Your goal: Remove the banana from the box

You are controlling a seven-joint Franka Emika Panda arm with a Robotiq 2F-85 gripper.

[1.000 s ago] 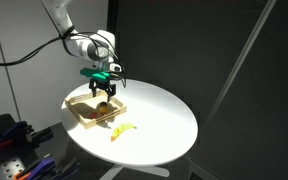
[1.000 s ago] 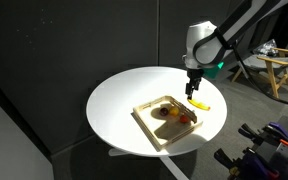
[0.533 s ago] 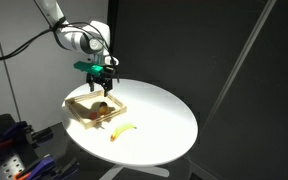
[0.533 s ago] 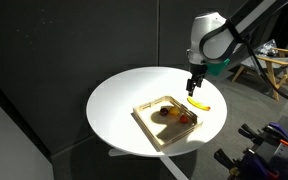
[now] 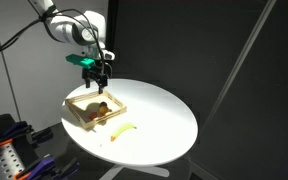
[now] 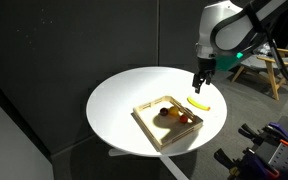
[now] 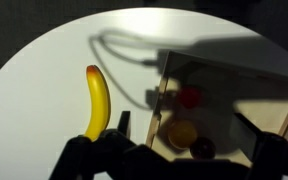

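The yellow banana (image 5: 122,130) lies on the white table just outside the box, apart from its rim; it also shows in the other exterior view (image 6: 198,103) and in the wrist view (image 7: 97,100). The shallow light-wood box (image 5: 84,121) (image 6: 142,120) (image 7: 158,96) sits near the table's edge. My gripper (image 5: 96,76) (image 6: 200,85) (image 7: 184,125) hangs open and empty well above the box and the banana, touching neither.
In the box lie a red round item (image 7: 189,97), an orange round one (image 7: 182,133) and a dark one (image 7: 202,150). The round white table (image 5: 159,110) (image 6: 124,100) is bare elsewhere. Equipment stands on the floor beside the table (image 5: 9,145).
My gripper has risen away from the box, open and empty throughout. The banana has stayed on the table beside the box.
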